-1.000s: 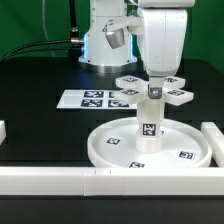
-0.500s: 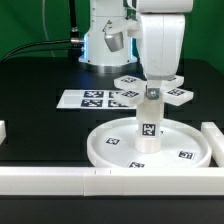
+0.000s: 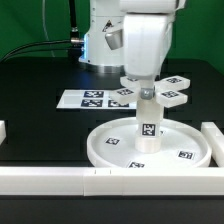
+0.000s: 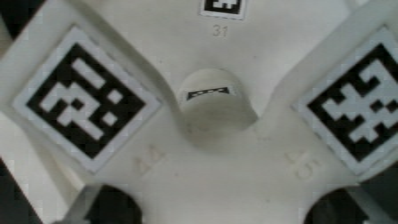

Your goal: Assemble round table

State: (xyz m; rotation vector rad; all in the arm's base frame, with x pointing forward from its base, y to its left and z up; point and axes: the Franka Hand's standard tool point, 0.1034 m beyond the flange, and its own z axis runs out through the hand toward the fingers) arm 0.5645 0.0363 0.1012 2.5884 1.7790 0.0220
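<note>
The large rimmed disc (image 3: 103, 150) lies flat on the black table. The short cylinder leg (image 3: 148, 127) stands upright in its central hub, with a tag facing the camera. The small flat foot piece (image 3: 166, 94), with tagged arms, sits on top of the leg. My gripper (image 3: 145, 88) comes straight down and is shut on the foot piece at its middle. In the wrist view the foot piece (image 4: 214, 140) fills the picture, with a tag on each side. My gripper (image 4: 228, 206) straddles it, and the dark fingertips (image 4: 103, 208) show at either edge.
The marker board (image 3: 92, 98) lies on the table behind the disc. Long white border bars run along the front (image 3: 60, 181), at the exterior view's right (image 3: 213, 135) and its left (image 3: 3, 130). The arm's base (image 3: 100, 40) stands at the back.
My gripper has turned about the leg's axis with the foot piece in it. The piece's arms have swung round, and the wrist has turned in place. The disc and the leg stay put.
</note>
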